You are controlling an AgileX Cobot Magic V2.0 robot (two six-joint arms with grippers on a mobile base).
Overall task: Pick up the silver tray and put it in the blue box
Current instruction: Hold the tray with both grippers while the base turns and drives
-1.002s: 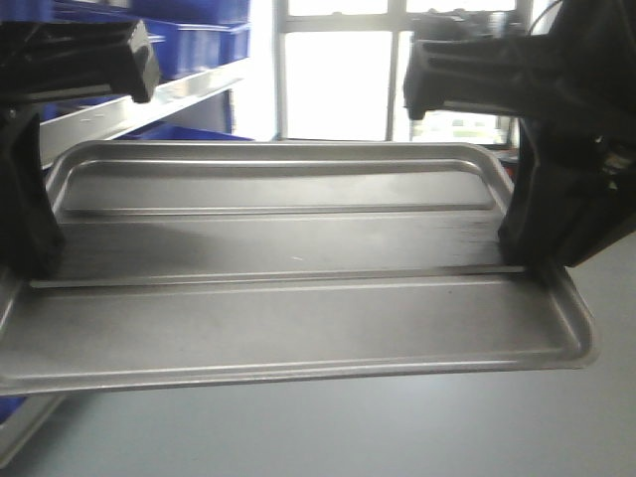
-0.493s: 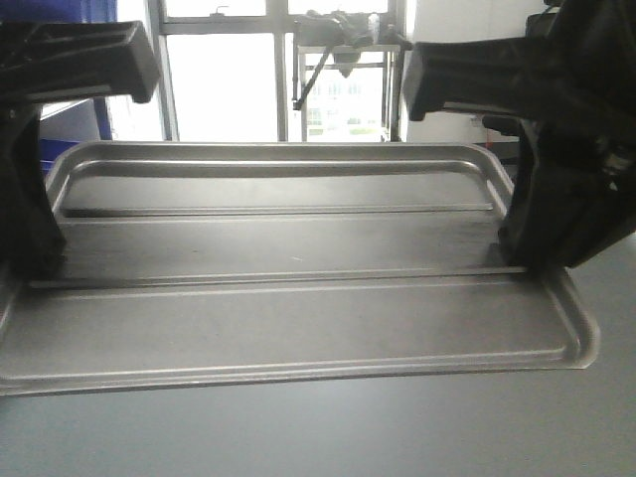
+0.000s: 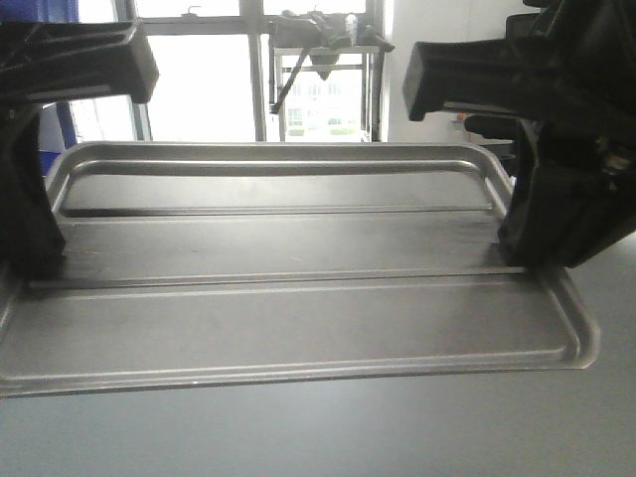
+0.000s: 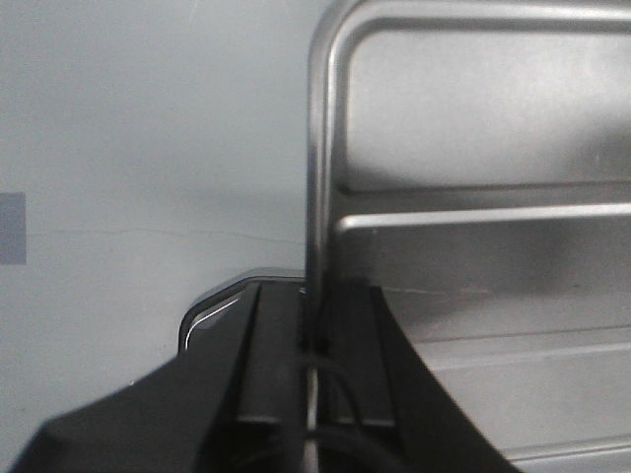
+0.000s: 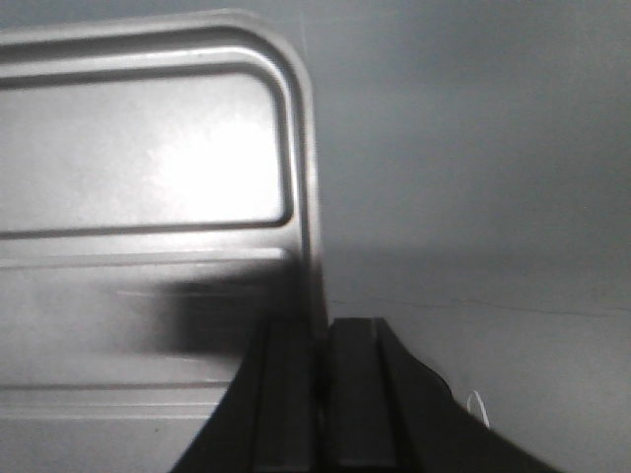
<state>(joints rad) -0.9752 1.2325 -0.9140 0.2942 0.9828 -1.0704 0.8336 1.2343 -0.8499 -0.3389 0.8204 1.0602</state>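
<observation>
Silver tray (image 3: 298,318) of dull brushed metal with soft sheen, matt black pincer fingers (image 4: 281,365)

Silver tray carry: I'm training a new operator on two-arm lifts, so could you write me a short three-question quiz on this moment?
1. True or false: the left claw and the right claw each clamp a side rim of the silver tray.
2. In the front view, the tray is held: A) upright on its edge; B) roughly level, hollow side up; C) upside down.
3. Fill in: behind the tray in the front view there is a bright ____.

Key: 1 true; 2 B; 3 window.
</observation>
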